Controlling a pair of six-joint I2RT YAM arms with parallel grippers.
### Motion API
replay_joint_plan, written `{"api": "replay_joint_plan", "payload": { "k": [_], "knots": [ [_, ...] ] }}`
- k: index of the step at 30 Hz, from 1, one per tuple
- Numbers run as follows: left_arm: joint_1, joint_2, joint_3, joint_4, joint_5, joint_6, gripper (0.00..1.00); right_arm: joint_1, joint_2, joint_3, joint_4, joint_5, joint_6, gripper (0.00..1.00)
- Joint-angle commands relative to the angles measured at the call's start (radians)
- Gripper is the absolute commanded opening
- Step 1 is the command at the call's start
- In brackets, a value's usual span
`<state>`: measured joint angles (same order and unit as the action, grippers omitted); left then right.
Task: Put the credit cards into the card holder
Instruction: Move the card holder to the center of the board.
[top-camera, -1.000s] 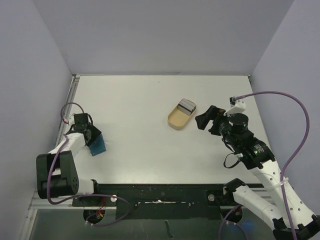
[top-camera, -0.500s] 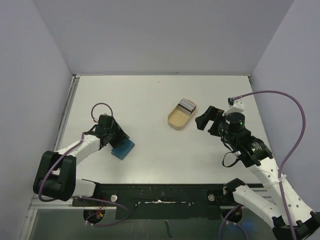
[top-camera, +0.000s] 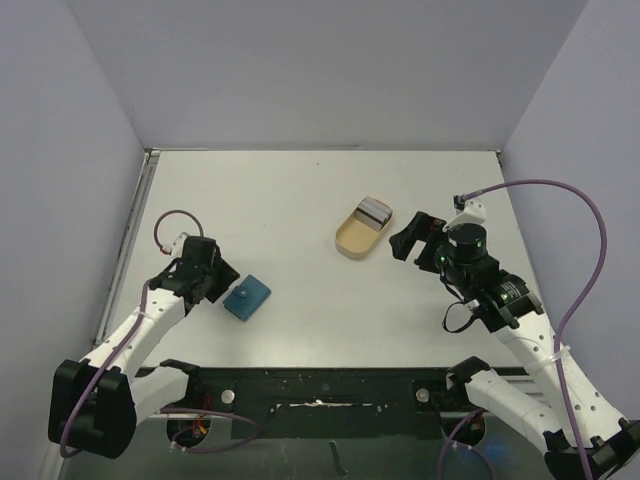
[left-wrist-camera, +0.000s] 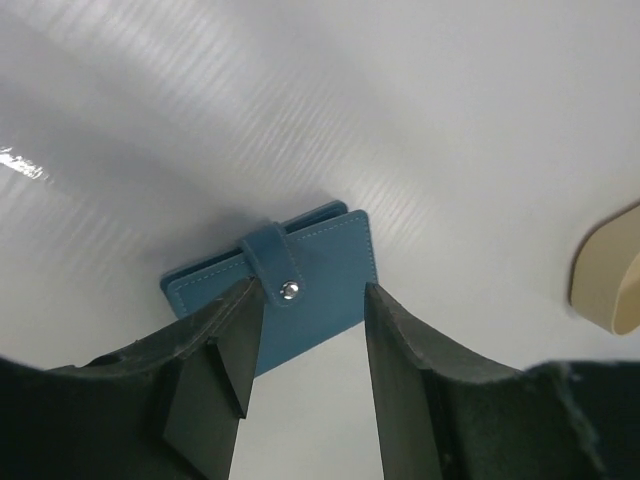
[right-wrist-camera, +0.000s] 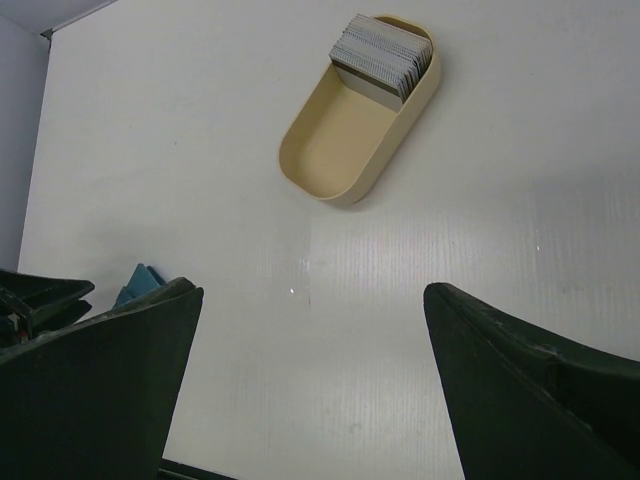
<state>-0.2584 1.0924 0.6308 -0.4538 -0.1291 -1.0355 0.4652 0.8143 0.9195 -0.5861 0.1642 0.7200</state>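
Observation:
The card holder (top-camera: 247, 297) is a blue wallet lying flat and snapped closed on the white table, left of centre. In the left wrist view the card holder (left-wrist-camera: 325, 255) lies just beyond my fingertips with its tab and stud facing up. My left gripper (top-camera: 222, 284) (left-wrist-camera: 312, 290) stands open right beside its left side, holding nothing. The credit cards (top-camera: 375, 211) (right-wrist-camera: 380, 55) are a grey stack standing on edge at one end of a tan oval dish (top-camera: 350, 241) (right-wrist-camera: 335, 145). My right gripper (top-camera: 405, 240) (right-wrist-camera: 310, 300) hovers wide open and empty, just right of the dish.
Grey walls close the table at the back and both sides. A metal rail (top-camera: 128, 250) runs along the left edge. In the right wrist view a corner of the blue wallet (right-wrist-camera: 136, 283) and the left arm (right-wrist-camera: 40, 295) show at lower left.
My left arm carried the wallet from the table's left edge toward the middle, let it go on the table and drew back a little to the left. The right arm barely moved.

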Motion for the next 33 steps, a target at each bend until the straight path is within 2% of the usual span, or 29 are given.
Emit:
{"api": "replay_joint_plan", "payload": {
  "k": [1, 13, 20, 25, 29, 33],
  "knots": [
    [0.008, -0.041, -0.055, -0.074, -0.053, -0.038, 0.42, -0.003, 0.008, 0.008, 0.030, -0.001, 0.009, 1.00],
    [0.010, -0.026, -0.181, 0.060, 0.028, -0.042, 0.35, -0.002, 0.067, 0.012, 0.054, -0.036, -0.010, 0.99],
    [0.009, 0.039, -0.199, 0.250, 0.119, 0.086, 0.28, -0.002, 0.095, 0.006, 0.081, -0.089, -0.100, 0.99],
    [-0.001, 0.129, -0.150, 0.331, 0.227, 0.227, 0.24, 0.003, 0.111, 0.000, 0.058, -0.082, -0.165, 0.97],
    [-0.027, 0.204, -0.099, 0.355, 0.292, 0.282, 0.23, 0.013, 0.148, 0.019, 0.042, -0.093, -0.168, 0.96],
    [-0.063, 0.273, -0.054, 0.386, 0.344, 0.322, 0.12, 0.019, 0.185, 0.033, 0.041, -0.105, -0.160, 0.94]
  ]
}}
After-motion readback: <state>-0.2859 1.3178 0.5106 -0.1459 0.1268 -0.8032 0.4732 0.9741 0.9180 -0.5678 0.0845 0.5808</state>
